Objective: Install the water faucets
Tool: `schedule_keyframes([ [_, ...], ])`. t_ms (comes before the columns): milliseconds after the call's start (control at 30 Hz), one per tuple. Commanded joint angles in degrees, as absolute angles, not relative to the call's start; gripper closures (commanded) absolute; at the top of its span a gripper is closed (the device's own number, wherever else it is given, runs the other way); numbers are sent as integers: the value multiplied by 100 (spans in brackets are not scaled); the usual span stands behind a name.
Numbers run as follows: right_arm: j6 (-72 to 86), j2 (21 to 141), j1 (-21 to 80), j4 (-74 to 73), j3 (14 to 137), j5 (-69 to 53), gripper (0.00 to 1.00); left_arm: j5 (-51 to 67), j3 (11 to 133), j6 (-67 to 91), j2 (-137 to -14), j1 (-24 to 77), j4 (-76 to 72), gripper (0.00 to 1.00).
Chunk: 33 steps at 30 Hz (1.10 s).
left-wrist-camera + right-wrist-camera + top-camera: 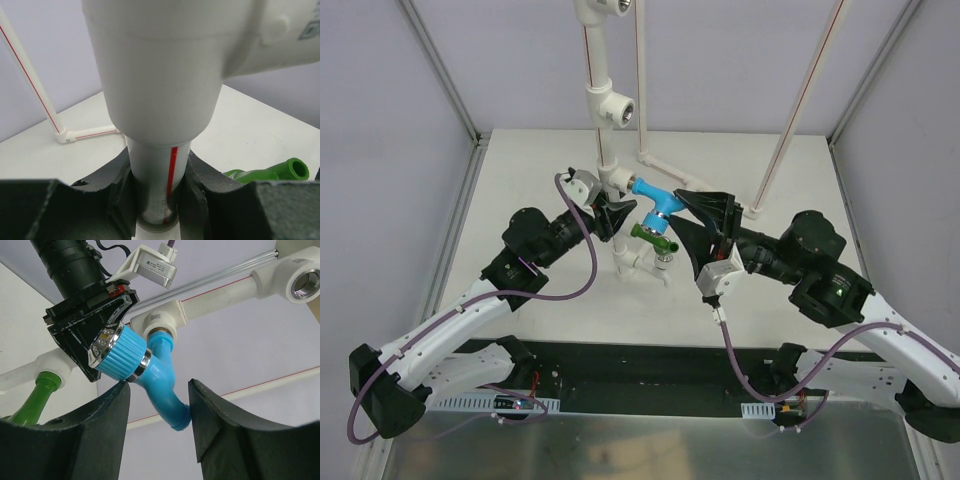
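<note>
The light blue water faucet (657, 203) with its silver-topped knob is seated in a white tee (617, 180) on the upright pipe. The dark green faucet (655, 238) sits in a lower fitting. My left gripper (617, 213) is shut on the white red-striped pipe (161, 175) just under the tee (160, 65). The green faucet (280, 172) shows to its right. My right gripper (157, 385) stands open, its fingertips on either side of the blue faucet (160, 375). The left tip is against the knob's base. The right tip is close to the spout end.
A higher tee (615, 108) with a threaded socket tops the pipe stand. A thin red-striped pipe (800, 110) leans at the back right, and a low pipe with an elbow (665, 165) lies on the white table (520, 170). Frame posts border both sides.
</note>
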<state>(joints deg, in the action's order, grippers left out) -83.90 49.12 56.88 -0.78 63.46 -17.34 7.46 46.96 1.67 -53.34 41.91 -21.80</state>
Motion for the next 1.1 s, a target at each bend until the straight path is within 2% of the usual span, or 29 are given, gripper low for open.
schedule_keyframes([
  [0, -8753, 5150, 5818, -175, 6627, -1776, 45, 896, 4641, 624, -5273, 4236, -2171, 100],
  [300, -8965, 5344, 5871, -194, 6733, -1688, 51, 914, 4641, 659, -5317, 4245, -2197, 100],
  [567, -8596, 5379, 5880, 325, 6426, -1626, 70, 923, 4623, 694, -5291, 4245, -2197, 100],
  [767, -7824, 5335, 5880, 773, 6205, -1459, 85, 949, 4649, 703, -5326, 4245, -2197, 100],
  [1067, -5795, 5300, 5880, 1222, 6187, -1099, 94, 949, 4658, 721, -5309, 4245, -2188, 100],
])
